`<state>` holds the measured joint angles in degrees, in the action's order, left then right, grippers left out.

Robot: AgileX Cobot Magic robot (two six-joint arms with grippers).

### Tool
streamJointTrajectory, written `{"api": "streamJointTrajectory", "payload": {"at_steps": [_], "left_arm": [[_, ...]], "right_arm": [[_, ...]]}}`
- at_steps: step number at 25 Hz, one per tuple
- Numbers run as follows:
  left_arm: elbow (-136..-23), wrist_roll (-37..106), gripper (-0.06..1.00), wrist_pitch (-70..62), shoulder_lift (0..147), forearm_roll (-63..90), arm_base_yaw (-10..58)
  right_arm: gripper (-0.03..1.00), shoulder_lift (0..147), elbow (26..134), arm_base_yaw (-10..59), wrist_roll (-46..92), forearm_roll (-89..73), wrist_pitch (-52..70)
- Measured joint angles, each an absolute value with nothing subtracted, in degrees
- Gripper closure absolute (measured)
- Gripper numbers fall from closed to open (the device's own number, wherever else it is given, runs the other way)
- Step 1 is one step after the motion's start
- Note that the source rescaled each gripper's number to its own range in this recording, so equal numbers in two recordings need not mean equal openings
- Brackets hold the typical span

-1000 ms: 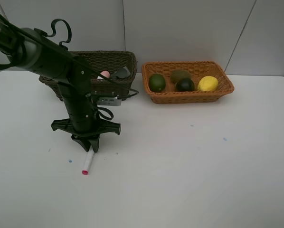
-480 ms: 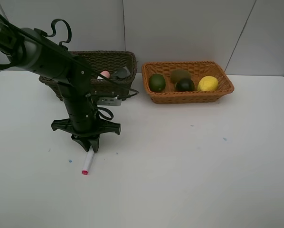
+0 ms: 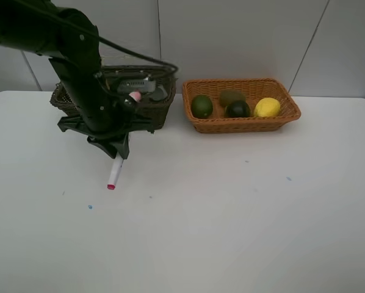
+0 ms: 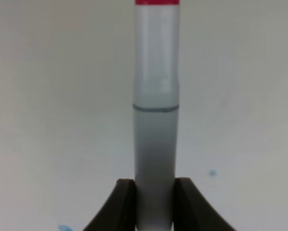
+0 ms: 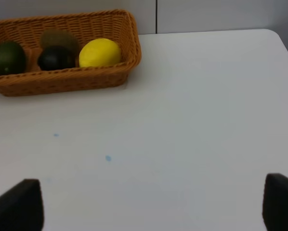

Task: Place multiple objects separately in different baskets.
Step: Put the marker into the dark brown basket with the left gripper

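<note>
- The left gripper (image 3: 118, 152) is squeezed tight on the white marker (image 3: 115, 173), with one black finger (image 4: 121, 204) on each side of it.
- The marker is held roughly level in the gripper, pink tip towards the front, just in front of the dark basket (image 3: 152, 108).
- The orange basket (image 3: 243, 125) sits just beside the dark basket, on the white table (image 3: 231, 213).
- In the orange basket lie two dark green fruits (image 3: 201, 106), a brown kiwi (image 3: 231, 96) and a yellow lemon (image 3: 267, 107).
- Something pink (image 3: 134, 96) peeks out of the dark basket.
- The right gripper (image 5: 149, 207) has its fingers far apart and holds nothing, well away from the dark basket.
</note>
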<state>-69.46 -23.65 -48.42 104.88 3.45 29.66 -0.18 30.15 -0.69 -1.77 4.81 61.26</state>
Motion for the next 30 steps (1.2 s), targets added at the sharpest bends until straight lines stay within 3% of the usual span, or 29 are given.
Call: {"api": "streamJointTrajectory", "payload": {"at_steps": [8,15,20,30], "left_arm": [[-89.6,-23.5,0.76,-57.1,102.8,-6.4,27.4],[-106.4,-20.7,0.76,-57.9,109.9,-13.1,23.8],[-112.0,-18.1,0.76,-53.1,116.7,-14.5,22.4],[-112.6,-14.3,0.76,-47.5,127.5,-13.5,22.2]], "right_arm": [[-0.02,-0.2,30.1,-0.7,-1.8,4.8,61.3],[-0.02,-0.2,30.1,-0.7,-1.8,4.8,61.3],[-0.02,-0.2,30.1,-0.7,-1.8,4.8,61.3],[-0.02,-0.2,30.1,-0.7,-1.8,4.8,61.3]]}}
